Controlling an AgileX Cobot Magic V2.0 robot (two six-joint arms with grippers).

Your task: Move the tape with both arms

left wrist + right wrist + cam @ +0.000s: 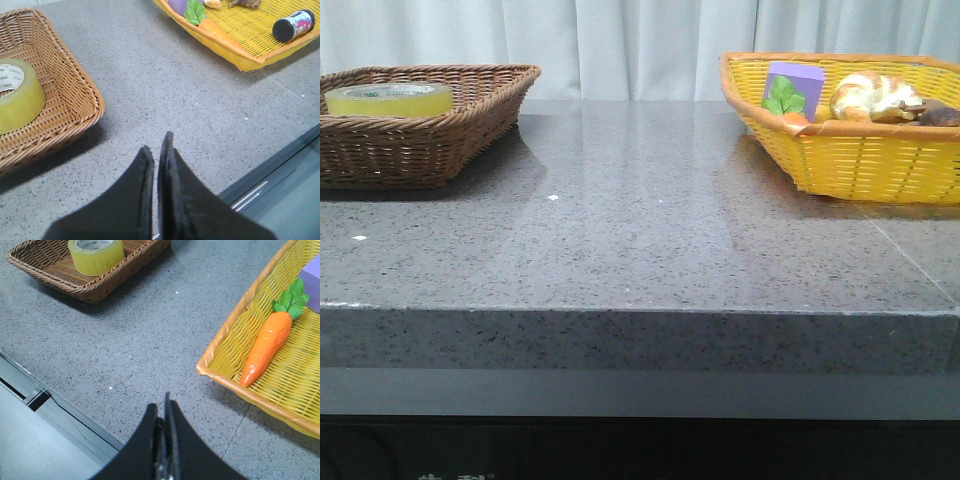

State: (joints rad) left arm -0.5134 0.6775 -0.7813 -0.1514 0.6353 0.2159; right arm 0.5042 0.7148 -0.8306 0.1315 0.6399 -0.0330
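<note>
The yellow tape roll [388, 98] lies flat in the brown wicker basket [470, 125] at the table's back left. It also shows in the left wrist view [17, 95] and the right wrist view [96, 255]. My left gripper [157, 142] is shut and empty, above the table's front edge, well short of the brown basket [75, 100]. My right gripper [162, 407] is shut and empty, above the front edge, near the yellow basket [225, 347]. Neither arm shows in the front view.
The yellow basket [860, 160] at the back right holds a purple block [794, 80], a toy carrot [265, 347], a bread-like bun [870, 95] and a dark can [294, 25]. The grey stone table [640, 230] lies between the baskets.
</note>
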